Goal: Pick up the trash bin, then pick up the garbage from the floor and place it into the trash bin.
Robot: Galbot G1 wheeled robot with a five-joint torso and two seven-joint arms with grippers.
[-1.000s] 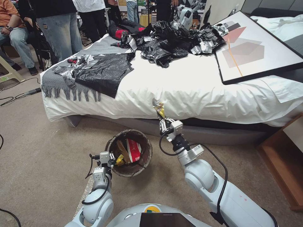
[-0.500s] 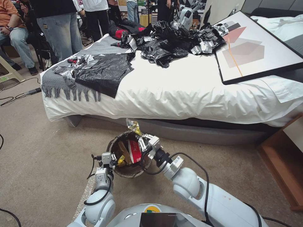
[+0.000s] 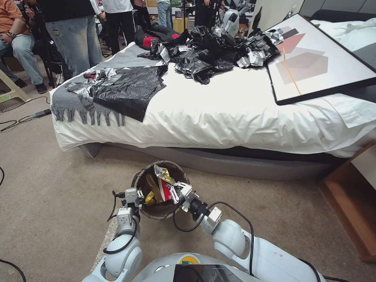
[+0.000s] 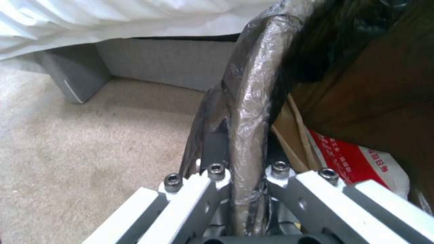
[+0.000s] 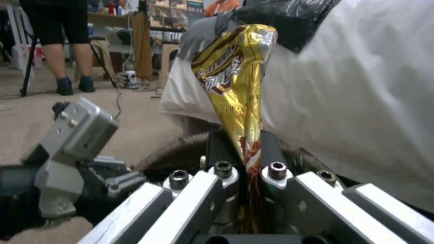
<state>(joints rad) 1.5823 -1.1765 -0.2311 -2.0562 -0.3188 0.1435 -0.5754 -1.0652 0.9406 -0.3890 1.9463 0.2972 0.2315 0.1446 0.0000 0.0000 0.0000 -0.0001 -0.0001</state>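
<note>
The trash bin (image 3: 178, 169), a small round bucket with a dark liner over its rim, hangs just above the beige carpet floor (image 3: 51, 196) in front of the bed. My left gripper (image 3: 135, 194) is shut on its near-left rim; the left wrist view shows the fingers (image 4: 217, 149) pinching the bagged rim (image 4: 253, 84). My right gripper (image 3: 175, 188) reaches over the bin's right side, shut on a gold snack wrapper (image 3: 162, 172), a piece of garbage standing up over the opening. In the right wrist view the wrapper (image 5: 235, 78) rises from the gripper (image 5: 244, 149). A red-and-white wrapper (image 3: 166, 192) and a brown paper bag (image 3: 152, 187) lie inside.
The white bed (image 3: 235, 113) stands close behind the bin, with black plastic sheets (image 3: 129, 90), a grey throw (image 3: 74, 103) and a framed picture (image 3: 317, 58) on it. Wooden furniture (image 3: 352, 196) is at the right. People stand at the back left; cables (image 3: 23, 117) lie on the carpet.
My right arm has swung left and down from the bed's edge, carrying the gold wrapper to just over the bin's opening. The left gripper and bin have held still.
</note>
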